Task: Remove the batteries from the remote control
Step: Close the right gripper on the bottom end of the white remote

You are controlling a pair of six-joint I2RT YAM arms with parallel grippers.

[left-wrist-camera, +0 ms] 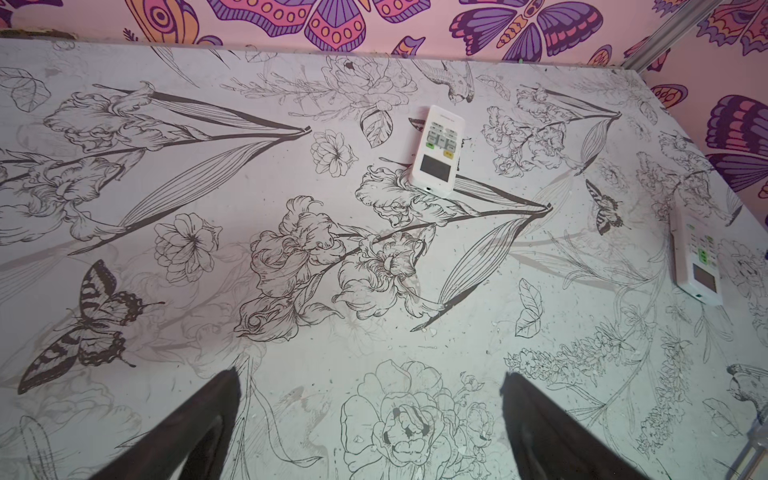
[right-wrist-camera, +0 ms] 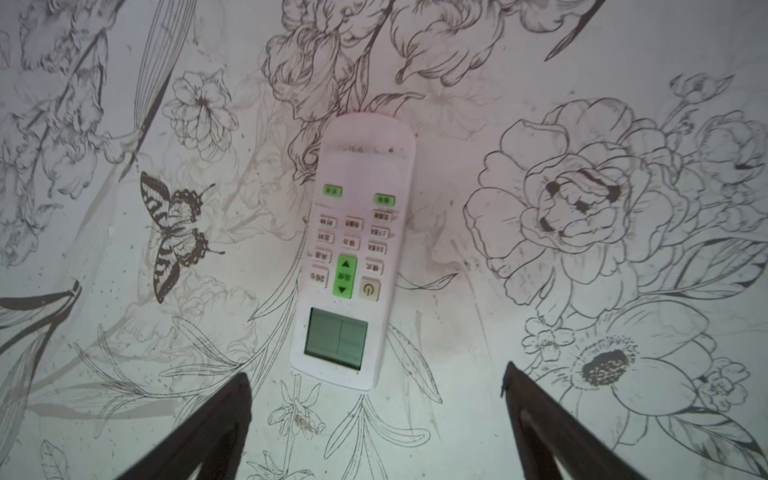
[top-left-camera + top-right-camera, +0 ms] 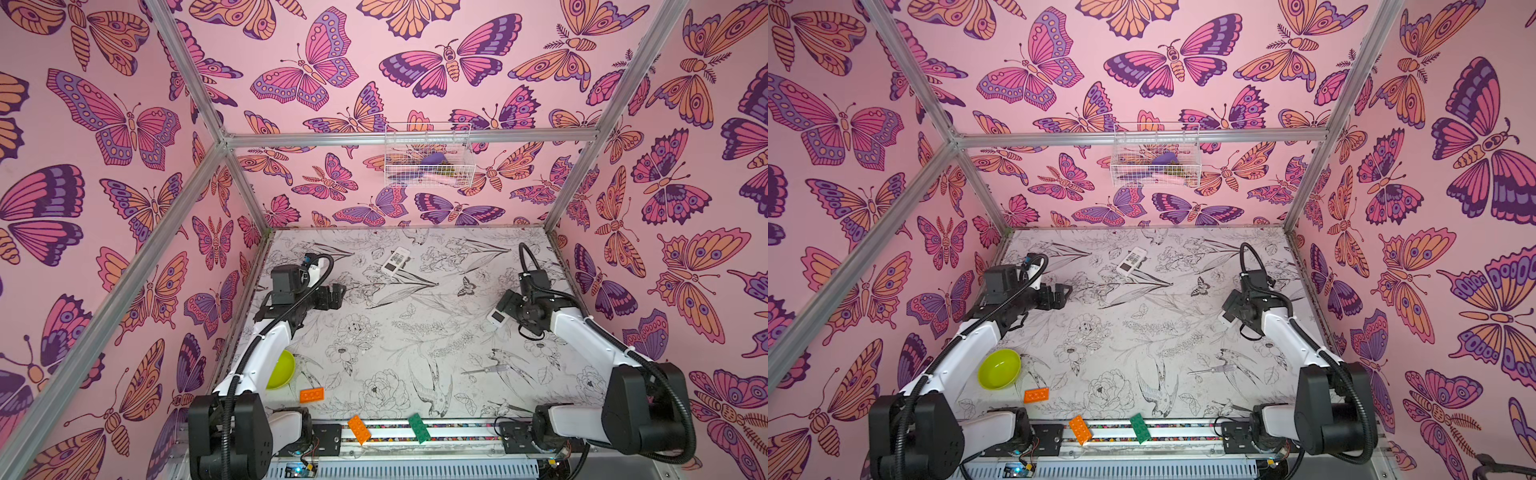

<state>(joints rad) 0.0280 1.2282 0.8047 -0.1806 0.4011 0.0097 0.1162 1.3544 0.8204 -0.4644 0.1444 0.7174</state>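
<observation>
Barely begun: far remote (image 3: pixel 395 261) and near remote (image 2: pixel 353 257) lie buttons-up on the worktop (image 3: pixel 374 332), no batteries visible; right fingers (image 2: pixel 208 436) wide above the near remote, left fingers (image 1: pixel 187 436) wide, empty.

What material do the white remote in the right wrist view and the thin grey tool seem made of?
White remote: likely matte plastic, with smooth moulded rounded edges. Thin grey tool: probably metal, judging by its pale sheen; too small to confirm.
</observation>
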